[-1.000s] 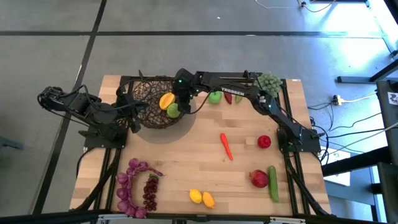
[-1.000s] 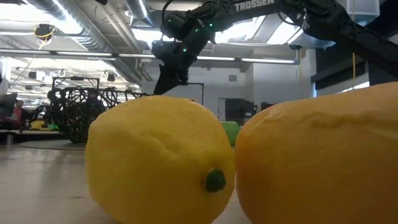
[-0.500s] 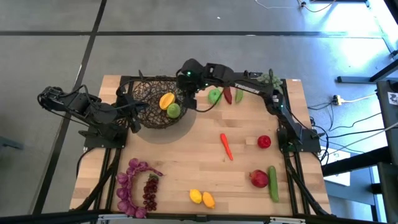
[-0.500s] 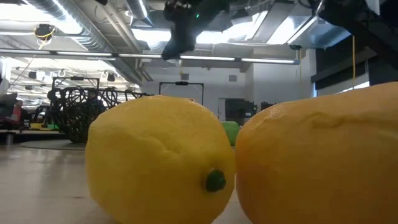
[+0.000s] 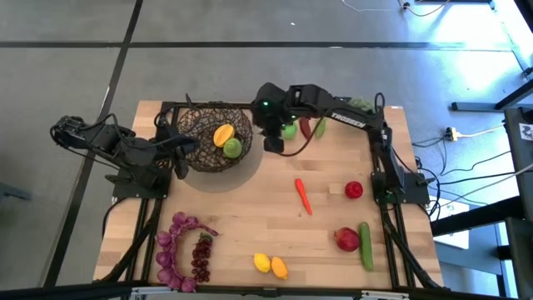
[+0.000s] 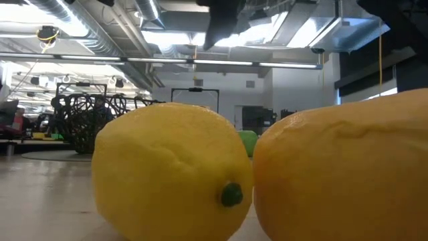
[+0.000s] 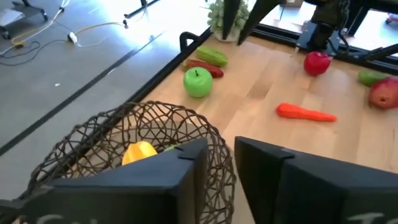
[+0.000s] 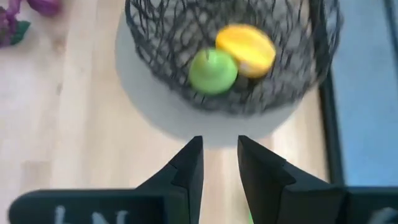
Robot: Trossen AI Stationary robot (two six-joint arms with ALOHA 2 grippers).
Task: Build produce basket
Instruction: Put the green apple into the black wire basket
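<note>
The dark wire basket [image 5: 208, 125] stands at the table's far left. Inside it lie a yellow-orange mango [image 5: 223, 133] and a green apple [image 5: 232, 147], which also show in the right wrist view as the apple [image 8: 213, 71] and the mango [image 8: 245, 47]. My right gripper [image 5: 273, 143] hangs open and empty high above the table. It is just right of the basket and near a second green apple [image 5: 288, 129]. My left gripper [image 5: 183, 152] is open near the basket's left rim [image 7: 214, 134], and the wire shows through the gap between its fingers. My left gripper's fingers come level from the table's left toward the basket's left rim [image 7: 219, 144]. I cannot tell whether they touch the wire. The basket rests on the table.
A red pepper [image 5: 305, 127], a green pepper [image 5: 319, 129] and a pale-green clump [image 5: 360, 104] lie at the far right. A carrot [image 5: 302, 195] lies mid-table. Round red fruit [image 5: 354, 190], a pomegranate [image 5: 346, 239] and a cucumber [image 5: 365, 245] lie right. Lemons [image 5: 261, 262] and grapes [image 5: 200, 258] lie near.
My right gripper has risen from over the basket's right side and gone toward the table's right edge, empty. It is now clear of the basket, and in the low view it has climbed to the top of the picture. The mango and apple stay in the basket.
</note>
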